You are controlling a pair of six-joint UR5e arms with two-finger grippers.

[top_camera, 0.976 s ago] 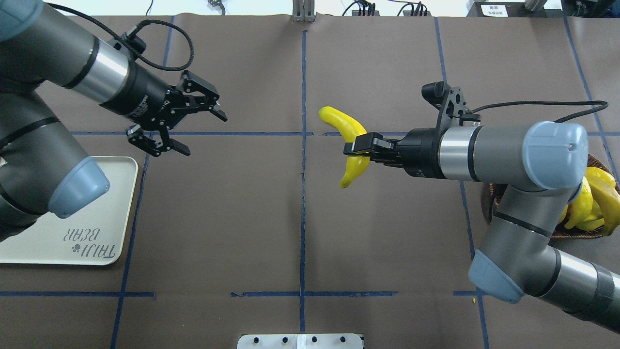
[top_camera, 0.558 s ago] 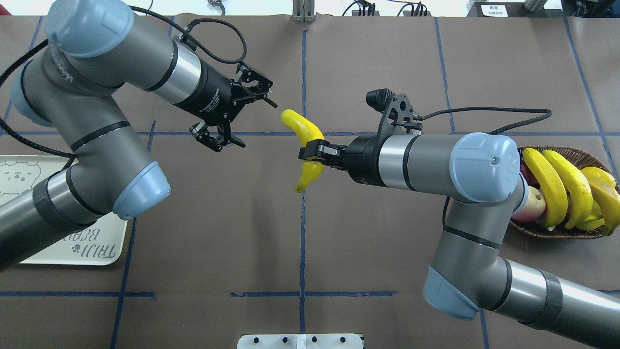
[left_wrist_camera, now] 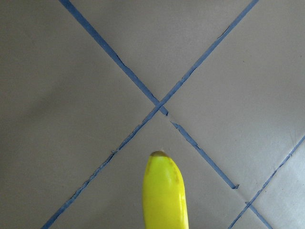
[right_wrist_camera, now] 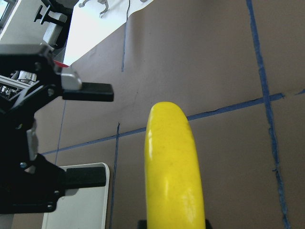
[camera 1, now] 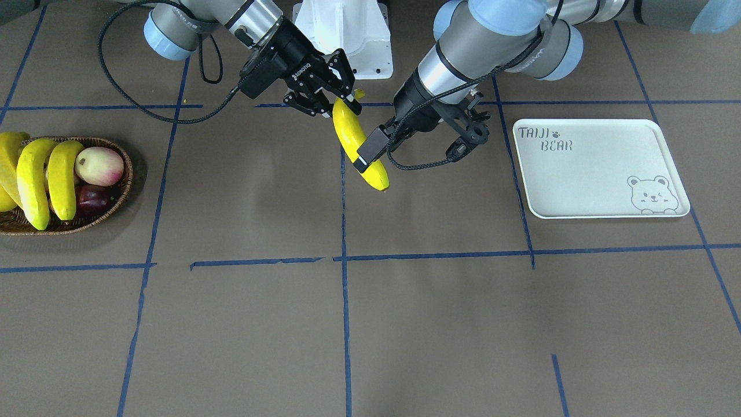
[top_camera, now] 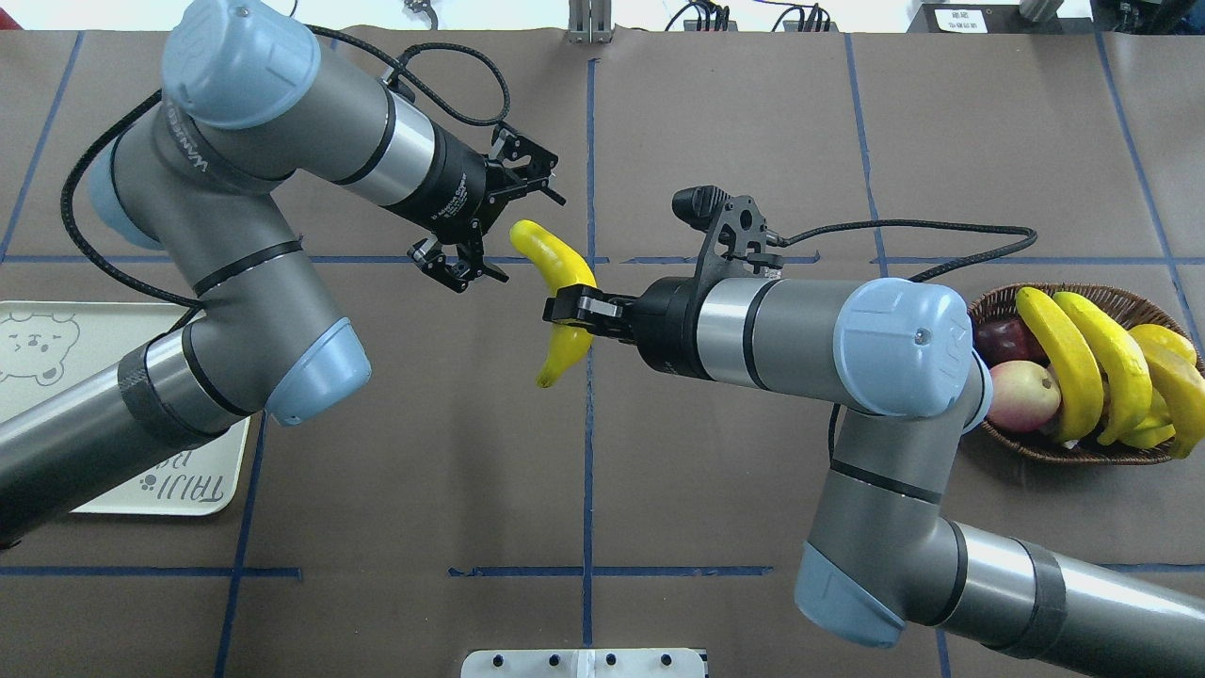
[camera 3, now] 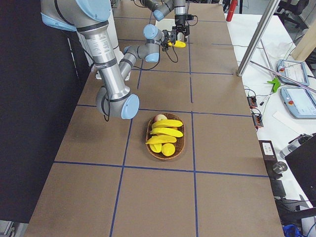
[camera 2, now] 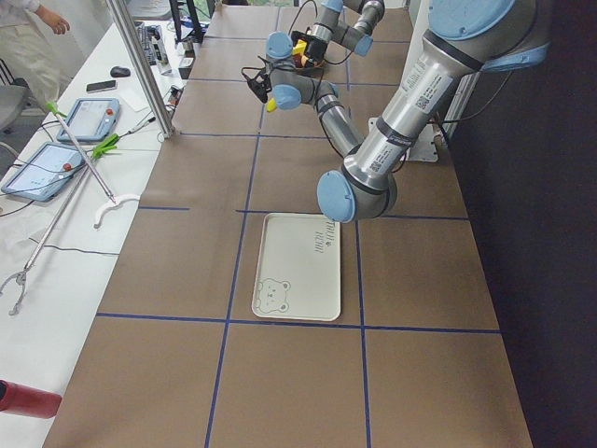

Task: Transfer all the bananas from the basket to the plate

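At mid-bench [top_camera: 659,452], your right tool [top_camera: 565,314] pinches a banana [top_camera: 555,266] at its middle; beyond, your left tool [top_camera: 533,238] stands spread beside the far tip. Judged step: handover; next, close left before releasing right.

1 banana [camera 1: 350,130] is held over the middle of the table [camera 1: 405,324], pinched near its middle by the right gripper [camera 1: 341,99], and the left gripper [camera 1: 374,139] is spread open right beside it, with 1 finger [camera 1: 367,152] seen in front of the yellow skin. More bananas [camera 1: 32,179] are piled in the basket [camera 1: 126,179] on the right arm's side, and the white plate [camera 1: 579,185] is set well apart on the left arm's side.
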